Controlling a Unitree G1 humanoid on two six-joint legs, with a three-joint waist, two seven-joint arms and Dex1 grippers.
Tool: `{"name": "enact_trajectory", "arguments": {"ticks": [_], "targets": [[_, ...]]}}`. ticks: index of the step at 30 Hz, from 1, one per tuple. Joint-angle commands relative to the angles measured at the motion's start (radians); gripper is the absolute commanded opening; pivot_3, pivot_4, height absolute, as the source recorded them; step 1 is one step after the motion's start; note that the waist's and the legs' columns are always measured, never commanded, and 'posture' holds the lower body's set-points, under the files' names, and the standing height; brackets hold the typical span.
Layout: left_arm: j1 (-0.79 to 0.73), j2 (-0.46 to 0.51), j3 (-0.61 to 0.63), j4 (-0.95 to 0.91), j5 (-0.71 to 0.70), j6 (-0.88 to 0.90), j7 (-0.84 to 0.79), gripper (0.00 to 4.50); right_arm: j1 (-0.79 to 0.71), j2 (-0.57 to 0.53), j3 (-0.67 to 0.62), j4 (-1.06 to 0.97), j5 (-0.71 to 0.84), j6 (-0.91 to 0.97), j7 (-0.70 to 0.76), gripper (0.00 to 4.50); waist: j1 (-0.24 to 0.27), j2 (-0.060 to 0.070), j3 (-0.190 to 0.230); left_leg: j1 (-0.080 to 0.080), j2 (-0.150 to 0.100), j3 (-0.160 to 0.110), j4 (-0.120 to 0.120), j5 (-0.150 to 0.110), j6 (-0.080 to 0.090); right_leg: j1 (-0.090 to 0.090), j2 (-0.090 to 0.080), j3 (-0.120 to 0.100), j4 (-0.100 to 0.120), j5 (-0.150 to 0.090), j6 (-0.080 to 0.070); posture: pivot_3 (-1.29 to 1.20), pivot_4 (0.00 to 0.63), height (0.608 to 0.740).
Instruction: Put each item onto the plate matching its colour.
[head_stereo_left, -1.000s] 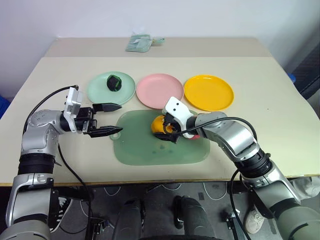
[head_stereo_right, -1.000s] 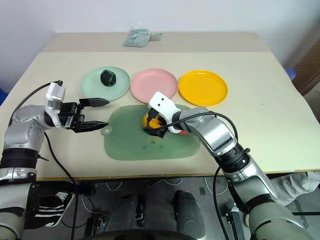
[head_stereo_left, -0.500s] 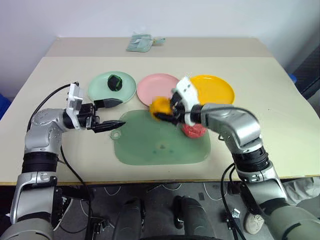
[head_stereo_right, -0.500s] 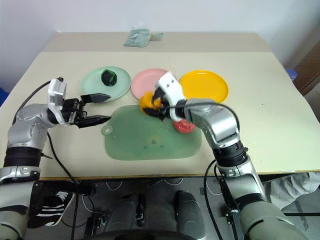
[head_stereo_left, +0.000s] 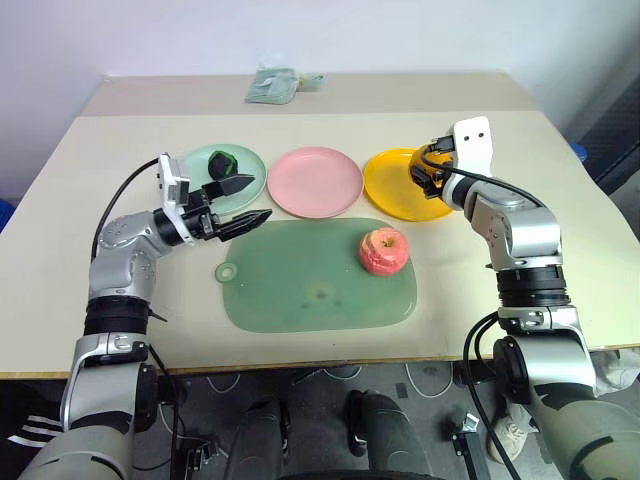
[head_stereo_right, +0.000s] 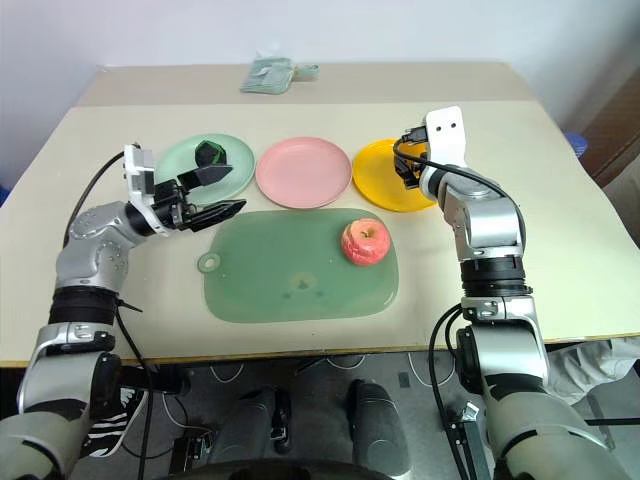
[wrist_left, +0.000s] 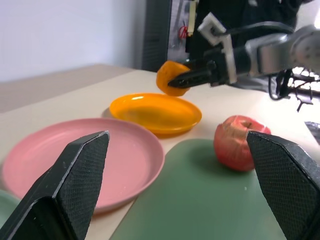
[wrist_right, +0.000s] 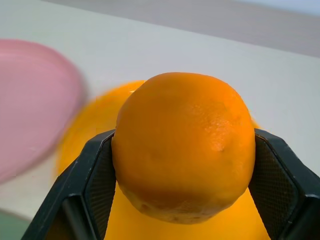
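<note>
Right now, status per item, as I read it from my station:
right gripper (wrist_right: 182, 165): clamped on the orange fruit (wrist_right: 183, 145), one black finger on each flank; I hold it above the yellow plate (head_stereo_left: 392, 185) so a release should drop it on the matching colour.
orange fruit: in the air, off the plate surface, over the plate's right half; I judge a short descent is needed before letting go, or it may roll off the shallow rim.
left gripper (head_stereo_left: 246, 200): jaws wide apart, nothing between them; it hangs at the mat's (head_stereo_left: 300, 290) far-left corner, just beside the mint green plate (head_stereo_left: 196, 163), pointing toward the apple side, so I read it as staged for the next pick.
green-and-black ball (head_stereo_left: 220, 162): sits on the mint green plate, so that pairing is done.
red-pink apple (head_stereo_left: 384, 250): upright on the mat's right part, apart from both grippers; not yet moved.
pink plate (head_stereo_left: 314, 181): bare, between the other two plates, waiting for the apple.
risk: apple lies nearer the right arm than the left.
</note>
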Motion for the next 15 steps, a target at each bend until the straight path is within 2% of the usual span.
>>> {"name": "enact_trajectory", "arguments": {"ticks": [1,3,9,12,15], "targets": [[0.003,0.012,0.001,-0.042,-0.004,-0.013,-0.007,4.5,-0.039,0.011,-0.022,0.088,0.004,-0.112,0.022,3.54,0.001,0.0,0.0,0.0,0.0,0.0,0.0,0.0,0.0,0.0,0.0,0.0,0.0,0.0,0.0,0.0,0.15,0.74],[0.001,0.024,0.004,-0.033,-0.007,-0.014,-0.018,4.5,-0.051,0.013,-0.035,0.128,0.018,-0.138,0.036,4.46,0.002,0.0,0.0,0.0,0.0,0.0,0.0,0.0,0.0,0.0,0.0,0.0,0.0,0.0,0.0,0.0,0.15,0.74],[0.01,0.058,0.014,-0.018,-0.031,0.0,-0.073,4.5,-0.065,-0.009,-0.069,0.086,0.039,-0.197,0.055,4.46,0.004,0.0,0.0,0.0,0.0,0.0,0.0,0.0,0.0,0.0,0.0,0.0,0.0,0.0,0.0,0.0,0.15,0.74],[0.021,0.078,0.02,-0.034,-0.066,0.047,-0.125,4.5,-0.028,-0.037,-0.103,-0.072,0.126,-0.135,0.144,4.46,0.007,0.001,0.001,0.0,0.0,0.0,0.0,0.0,0.0,0.0,-0.001,0.0,-0.001,0.0,0.0,0.0,0.15,0.74],[0.022,0.101,0.025,-0.046,-0.106,0.1,-0.184,4.5,0.076,-0.103,-0.106,-0.357,0.292,0.062,0.293,4.46,0.014,0.001,0.001,-0.001,0.0,-0.001,0.0,0.0,0.0,0.0,-0.001,0.0,-0.001,0.0,0.0,0.0,0.15,0.74]]}}
